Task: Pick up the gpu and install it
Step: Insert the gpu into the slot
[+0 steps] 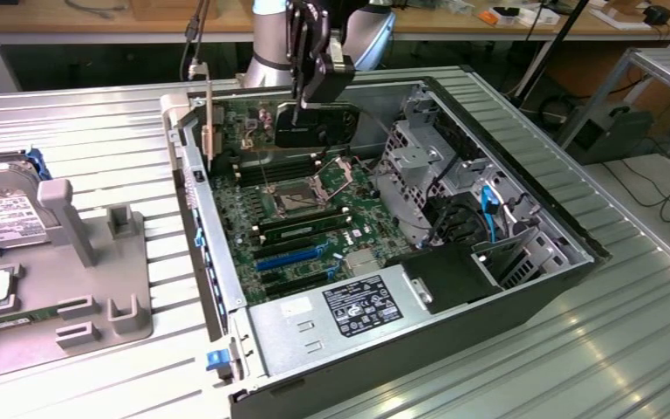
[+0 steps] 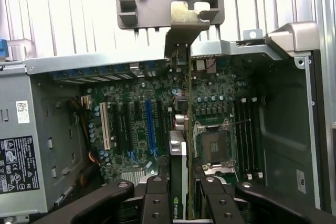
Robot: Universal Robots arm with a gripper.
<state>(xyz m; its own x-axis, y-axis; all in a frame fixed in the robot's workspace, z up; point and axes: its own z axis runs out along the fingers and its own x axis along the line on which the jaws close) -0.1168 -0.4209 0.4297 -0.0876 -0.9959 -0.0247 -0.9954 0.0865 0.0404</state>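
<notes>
One gpu (image 1: 317,131), clamped in the hand (image 1: 310,103) and hanging over the motherboard (image 1: 300,201) inside the open case (image 1: 428,349) on the table (image 1: 102,131). It is held on edge with its silver bracket (image 2: 185,22) toward the case's rear wall, likely so the connector edge faces the slots (image 2: 149,124). The connector edge is hidden, and I cannot tell which slot lies beneath or whether they touch.

ribbed metal table (image 1: 614,332) with open computer case (image 1: 428,345) and grey tray (image 1: 114,297) (exterior view's left)
</notes>
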